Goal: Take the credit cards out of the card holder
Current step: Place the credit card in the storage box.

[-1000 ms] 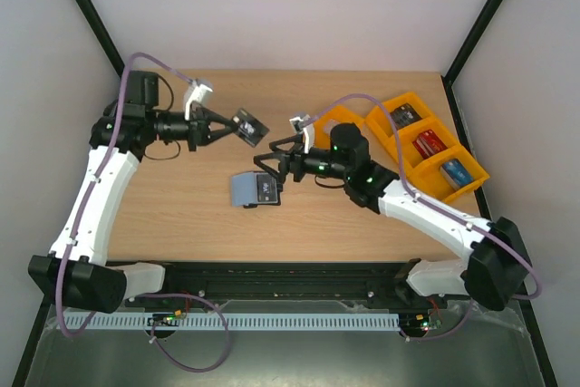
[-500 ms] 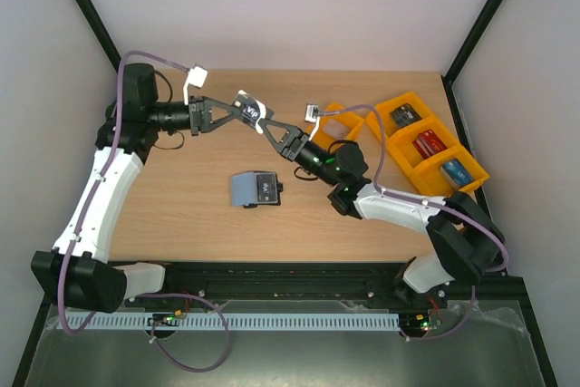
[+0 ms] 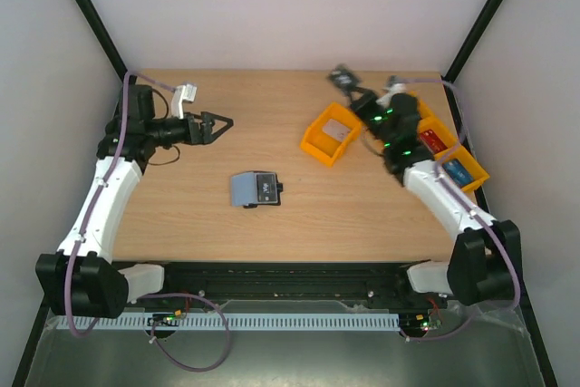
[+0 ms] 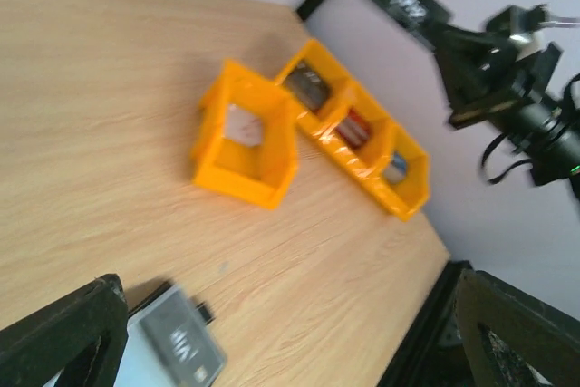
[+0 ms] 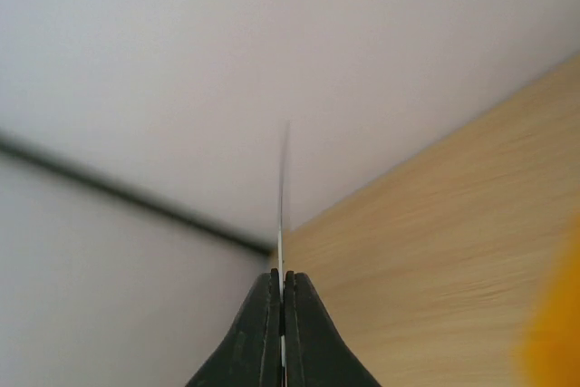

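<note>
Partly done. Pinching a dark card [image 3: 343,75] in closed right fingers [image 5: 281,314] over the desk's [image 3: 181,215] far right corner, near orange trays [image 4: 263,178]. Left fingers [image 3: 216,121] wide, empty. Card holder [image 3: 256,188] open mid-desk, seemingly another card inside.

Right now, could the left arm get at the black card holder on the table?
Probably yes. The left gripper is open and empty, the card holder lies in the open, and the right gripper is away by the orange trays, shut on a card.
</note>
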Robot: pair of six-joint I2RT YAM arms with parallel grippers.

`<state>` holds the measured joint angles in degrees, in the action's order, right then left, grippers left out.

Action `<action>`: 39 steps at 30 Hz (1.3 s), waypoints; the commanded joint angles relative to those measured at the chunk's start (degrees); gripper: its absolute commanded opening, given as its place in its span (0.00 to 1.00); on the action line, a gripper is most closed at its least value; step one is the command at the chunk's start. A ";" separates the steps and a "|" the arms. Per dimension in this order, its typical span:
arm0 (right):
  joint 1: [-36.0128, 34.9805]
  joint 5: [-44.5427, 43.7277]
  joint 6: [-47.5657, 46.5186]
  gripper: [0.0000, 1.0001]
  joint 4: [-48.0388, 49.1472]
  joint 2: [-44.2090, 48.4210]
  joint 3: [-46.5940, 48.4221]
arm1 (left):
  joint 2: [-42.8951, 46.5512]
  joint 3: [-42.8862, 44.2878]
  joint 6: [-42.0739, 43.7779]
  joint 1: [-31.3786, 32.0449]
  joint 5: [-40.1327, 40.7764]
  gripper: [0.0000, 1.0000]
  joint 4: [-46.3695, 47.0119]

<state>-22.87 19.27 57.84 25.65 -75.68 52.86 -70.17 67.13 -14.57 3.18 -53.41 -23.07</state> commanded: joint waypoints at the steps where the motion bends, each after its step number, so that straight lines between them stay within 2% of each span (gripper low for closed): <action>1: 20.69 3.86 -12.33 0.02 -28.38 0.95 1.88 | 1.98 -5.92 0.24 -3.47 4.10 0.99 1.31; 4: 30.85 7.60 -14.85 0.02 -30.09 -3.77 2.92 | 2.27 -8.87 -1.60 -5.73 1.73 0.99 4.08; 9: 36.11 12.74 -16.45 0.02 -31.86 -19.09 12.63 | 2.85 -10.14 -0.71 -7.15 1.81 0.99 4.37; 14: 36.94 9.47 -10.74 0.02 -27.47 -27.39 17.28 | 3.46 -10.80 2.45 -7.66 1.65 0.99 2.65; 19: 36.94 5.41 -6.78 0.02 -21.59 -29.93 17.72 | 3.00 -10.71 3.66 -7.66 1.17 0.99 1.94; 23: 37.02 2.56 -6.26 0.02 -21.08 -31.61 19.08 | 2.27 -10.29 4.09 -7.66 0.94 0.99 1.66; 39: 37.82 2.68 -6.11 0.02 -23.58 -38.63 27.02 | 1.78 -10.27 4.03 -8.85 1.01 0.99 1.60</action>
<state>14.57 23.59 51.77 2.83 -113.38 77.12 -68.25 56.99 -10.94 -5.23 -51.51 -21.39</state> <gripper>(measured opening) 0.018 0.991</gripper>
